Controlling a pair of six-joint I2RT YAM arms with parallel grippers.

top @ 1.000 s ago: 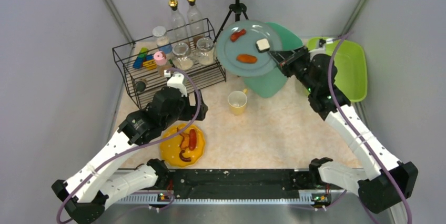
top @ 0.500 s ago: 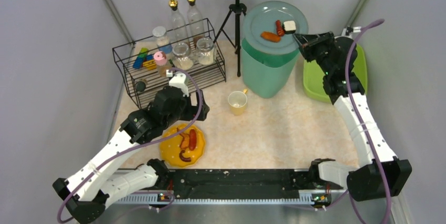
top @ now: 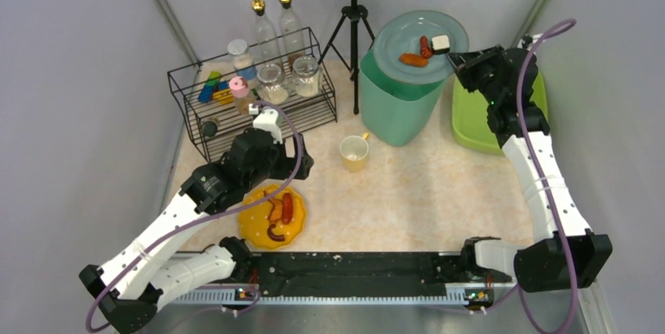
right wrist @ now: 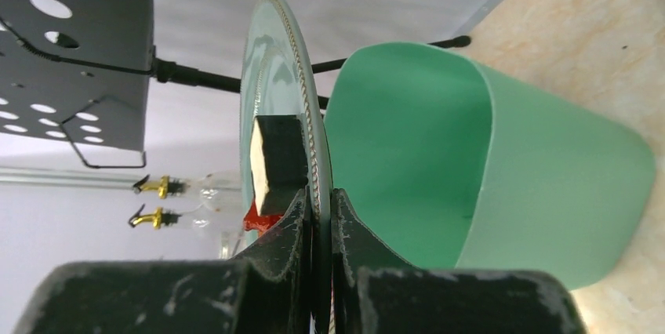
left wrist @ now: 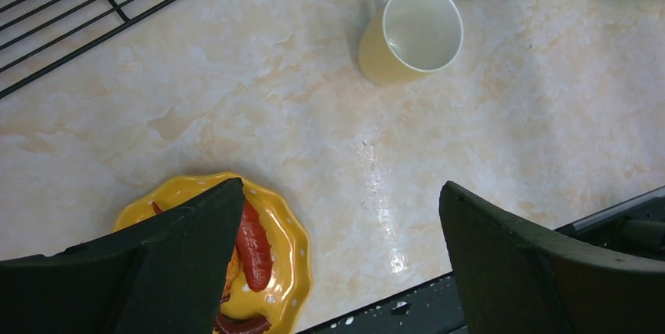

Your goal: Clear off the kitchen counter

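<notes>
My right gripper [top: 456, 58] is shut on the rim of a grey-green plate [top: 408, 36] and holds it above the teal bin [top: 396, 107]. The plate carries an orange sausage [top: 412, 59], a red piece and a white-black cube [top: 440, 42]. In the right wrist view the plate [right wrist: 276, 75] stands edge-on between my fingers [right wrist: 288, 224], the bin [right wrist: 470, 169] beyond. My left gripper [left wrist: 337, 224] is open and empty, hovering over the beige counter [top: 423, 193] beside a yellow plate [top: 255, 220] with sausages [left wrist: 255, 244]. A yellow mug [top: 354, 152] stands mid-counter and also shows in the left wrist view [left wrist: 412, 36].
A black wire rack [top: 251, 95] with jars, blocks and bottles stands at the back left. A lime-green tub [top: 470, 118] lies at the right wall. A black tripod [top: 353, 16] stands behind the bin. A black rail [top: 353, 271] runs along the front edge.
My right arm has carried the plate right and toward the back, still above the bin; the food has slid toward my gripper. The left arm has hardly moved.
</notes>
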